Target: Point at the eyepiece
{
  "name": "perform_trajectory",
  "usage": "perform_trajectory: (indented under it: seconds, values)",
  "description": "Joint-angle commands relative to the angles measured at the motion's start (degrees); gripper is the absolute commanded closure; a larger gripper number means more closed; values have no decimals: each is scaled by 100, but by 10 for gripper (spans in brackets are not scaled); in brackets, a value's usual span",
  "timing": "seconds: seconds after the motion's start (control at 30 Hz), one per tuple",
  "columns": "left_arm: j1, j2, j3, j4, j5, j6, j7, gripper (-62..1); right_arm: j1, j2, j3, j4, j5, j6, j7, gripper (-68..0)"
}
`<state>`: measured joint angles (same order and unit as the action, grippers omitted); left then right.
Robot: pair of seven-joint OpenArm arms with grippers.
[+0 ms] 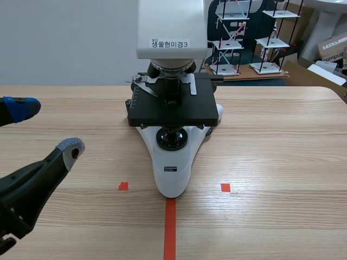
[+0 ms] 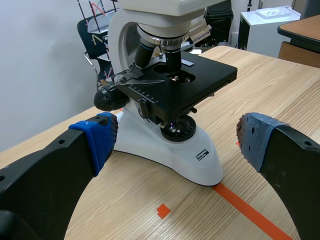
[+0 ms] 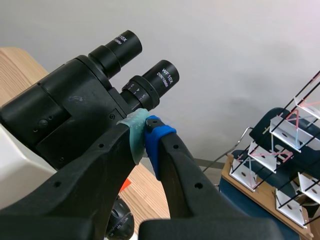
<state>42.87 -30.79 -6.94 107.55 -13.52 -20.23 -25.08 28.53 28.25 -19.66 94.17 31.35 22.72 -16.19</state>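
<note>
Just ahead of the right gripper [image 3: 146, 131], whose jaws are pressed closed on nothing, the nearer eyepiece [image 3: 160, 77] juts from the microscope [image 3: 60, 115], its barrel apparently touching the tip. The left gripper [image 2: 176, 140] is spread wide and empty, with the microscope's white base ahead between its jaws on the table [image 2: 280, 85].

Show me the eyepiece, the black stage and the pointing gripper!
nearer eyepiece [image 3: 162, 76]: right wrist view, on its black barrel near the rim.
stage [image 1: 190, 109]: scene view, on its flat black top.
right gripper [image 3: 145, 131]: right wrist view, where its two pads meet.
</note>
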Motion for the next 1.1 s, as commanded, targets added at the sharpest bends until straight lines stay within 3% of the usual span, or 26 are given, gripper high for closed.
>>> perform_trajectory:
  seconds: [0.0, 0.13, 0.3, 1.07]
  values:
    - [9, 28, -15, 20, -44, -9, -81, -506, 114, 63, 9, 101, 39, -68, 83, -3]
    - [9, 28, -15, 20, -44, -9, -81, -506, 111, 63, 9, 101, 37, -131, 85, -3]
    - [9, 28, -15, 20, -44, -9, -81, -506, 111, 63, 9, 101, -44, -459, 96, -3]
    - [9, 28, -15, 20, -44, -9, -81, -506, 96, 63, 9, 101, -46, -470, 103, -3]
